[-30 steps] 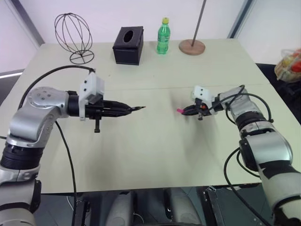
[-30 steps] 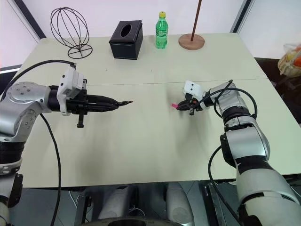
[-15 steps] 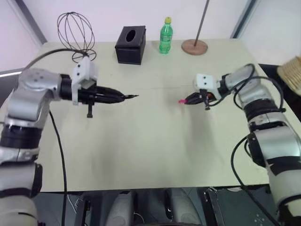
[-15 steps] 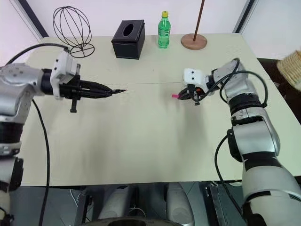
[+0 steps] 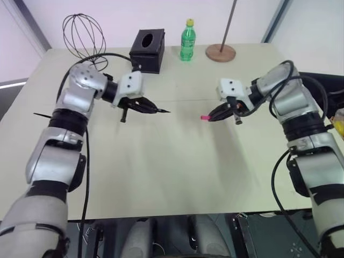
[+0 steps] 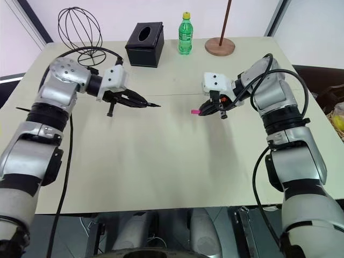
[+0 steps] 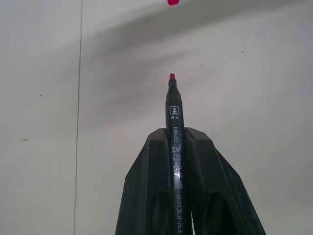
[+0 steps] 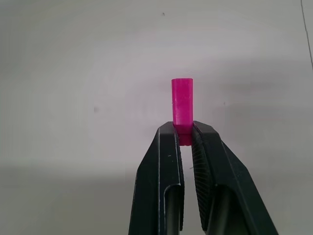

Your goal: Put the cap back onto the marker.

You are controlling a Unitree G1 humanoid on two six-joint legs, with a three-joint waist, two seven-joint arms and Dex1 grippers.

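Note:
My left gripper (image 5: 146, 107) is shut on the marker (image 7: 174, 128), a slim black stick whose pink tip (image 7: 171, 76) juts past the fingertips and points right, toward the other hand. My right gripper (image 5: 213, 116) is shut on the cap (image 8: 182, 105), a short bright pink cylinder that sticks out of its fingertips (image 8: 168, 134) toward the left. The cap (image 5: 205, 117) and the marker's tip (image 5: 167, 112) hang above the middle of the table, apart, with a gap of roughly a finger's length between them.
Along the beige table's (image 5: 161, 177) far edge stand a wire globe (image 5: 84, 33), a black tissue box (image 5: 147, 50), a green bottle (image 5: 187, 41) and a round wooden base with a pole (image 5: 221, 52).
My left arm has swung forward and to the right, carrying the marker closer to the cap. My right gripper has risen a little with the cap. The camera view has hardly shifted.

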